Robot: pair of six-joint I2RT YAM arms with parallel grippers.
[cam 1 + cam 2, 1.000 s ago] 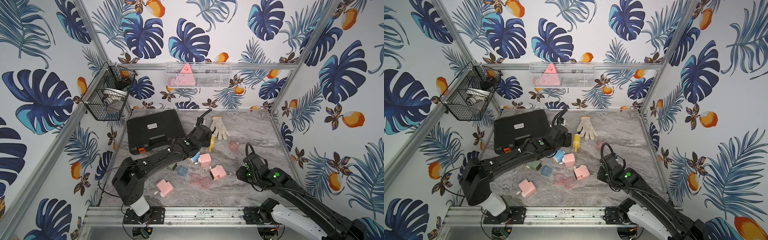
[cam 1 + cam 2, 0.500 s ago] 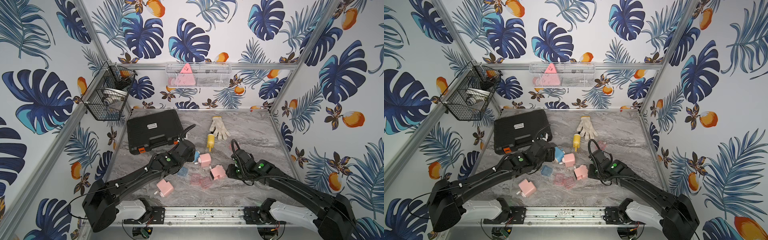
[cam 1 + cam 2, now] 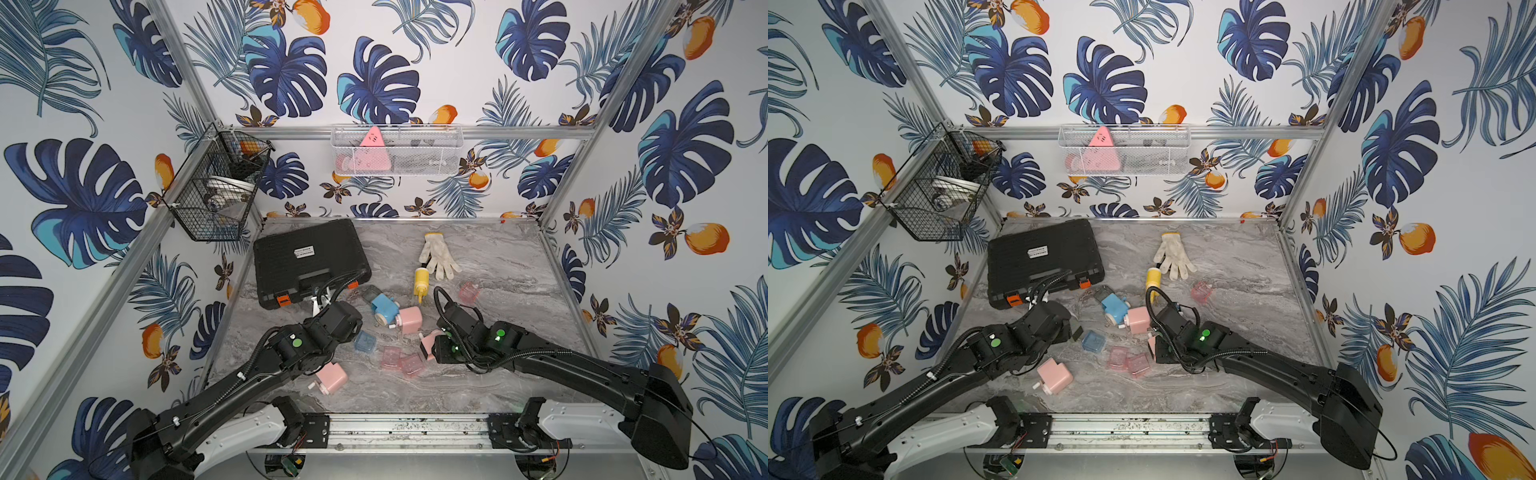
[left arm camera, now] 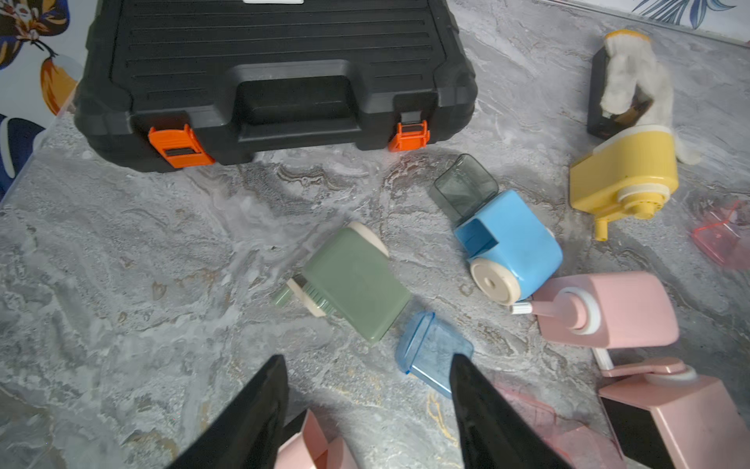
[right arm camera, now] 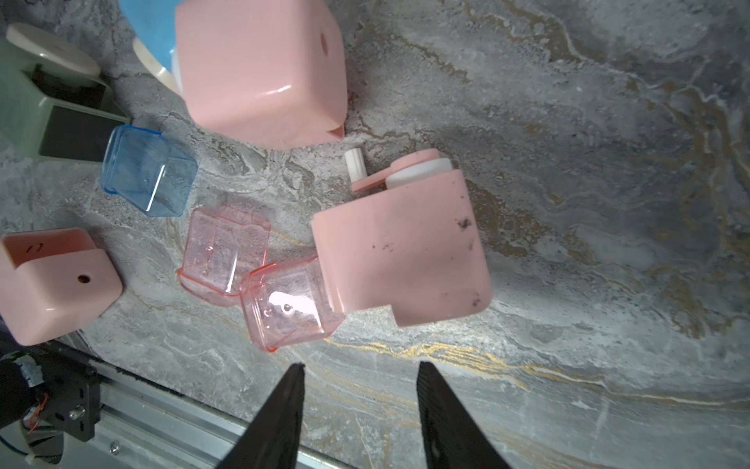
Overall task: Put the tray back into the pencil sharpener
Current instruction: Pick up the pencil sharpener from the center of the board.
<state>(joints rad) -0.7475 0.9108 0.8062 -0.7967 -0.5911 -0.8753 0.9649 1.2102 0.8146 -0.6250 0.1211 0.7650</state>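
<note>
Several sharpeners lie mid-table. My right gripper (image 5: pixel 359 365) stands open and empty just in front of a pink pencil sharpener (image 5: pixel 401 251) and two clear pink trays (image 5: pixel 225 251) (image 5: pixel 288 308); one tray touches that sharpener's open side. In both top views the trays (image 3: pixel 401 362) (image 3: pixel 1127 361) lie left of the right gripper (image 3: pixel 432 349). My left gripper (image 4: pixel 367 361) is open and empty, hovering by a blue tray (image 4: pixel 430 349) and a green sharpener (image 4: pixel 357 284). A blue sharpener (image 4: pixel 511 243) lies against a grey tray (image 4: pixel 464 189).
Two more pink sharpeners (image 3: pixel 409 320) (image 3: pixel 331 376), a yellow one (image 3: pixel 420 280) and a pink tray (image 3: pixel 469 292) lie around. A black case (image 3: pixel 309 259) sits at the back left and a white glove (image 3: pixel 438 255) at the back. The metal rail (image 3: pixel 407 428) runs along the front edge.
The left arm pulled back from the far middle toward the front, uncovering the blue sharpener. The right arm swung left to the pink sharpener and trays, its jaws a little wider.
</note>
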